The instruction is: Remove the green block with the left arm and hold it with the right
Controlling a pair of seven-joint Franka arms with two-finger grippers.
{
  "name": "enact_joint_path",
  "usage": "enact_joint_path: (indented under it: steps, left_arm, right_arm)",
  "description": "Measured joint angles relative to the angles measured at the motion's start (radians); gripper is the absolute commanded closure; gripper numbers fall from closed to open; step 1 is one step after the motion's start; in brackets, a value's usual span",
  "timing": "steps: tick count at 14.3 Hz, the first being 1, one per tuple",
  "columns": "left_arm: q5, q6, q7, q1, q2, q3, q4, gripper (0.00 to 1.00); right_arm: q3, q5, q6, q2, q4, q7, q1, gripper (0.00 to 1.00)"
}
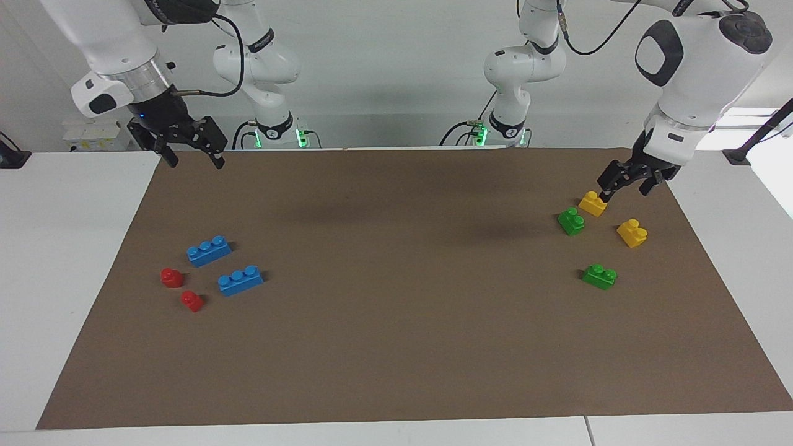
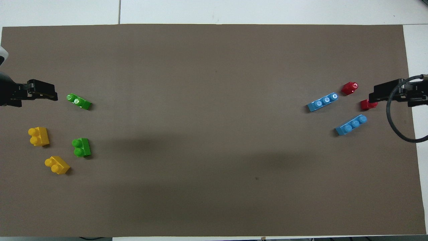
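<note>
Two green two-stud bricks lie at the left arm's end of the brown mat and look much alike. One green brick (image 1: 571, 220) (image 2: 81, 147) lies nearer to the robots, beside a yellow brick (image 1: 593, 203) (image 2: 58, 164). The other green brick (image 1: 599, 276) (image 2: 79, 101) lies farther out. My left gripper (image 1: 624, 192) (image 2: 50, 93) is open and empty, raised well above the mat. My right gripper (image 1: 192, 158) (image 2: 376, 97) is open and empty, raised over the mat's edge at the right arm's end, and is moving slowly.
A second yellow brick (image 1: 632, 233) (image 2: 38, 136) lies between the green ones, toward the mat's edge. At the right arm's end lie two blue three-stud bricks (image 1: 209, 251) (image 1: 240, 280) and two small red bricks (image 1: 172, 277) (image 1: 192, 301). White table (image 1: 74, 248) surrounds the mat.
</note>
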Motion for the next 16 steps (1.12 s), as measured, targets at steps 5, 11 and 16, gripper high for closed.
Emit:
enact_joint_path:
  steps: [5,11,16]
  left_arm:
    - [-0.001,-0.027,0.003,0.000,-0.035,-0.013,0.000,0.00]
    - [-0.001,-0.081,0.007,0.000,-0.072,-0.013,0.000,0.00]
    - [-0.001,-0.113,0.008,0.000,-0.087,-0.013,0.000,0.00]
  right_arm:
    - [0.000,-0.011,-0.006,-0.011,-0.007,-0.067,0.000,0.00]
    - [-0.002,-0.075,-0.006,-0.019,-0.022,-0.106,-0.001,0.00]
    - [-0.004,-0.076,-0.006,-0.028,-0.052,-0.106,-0.006,0.00]
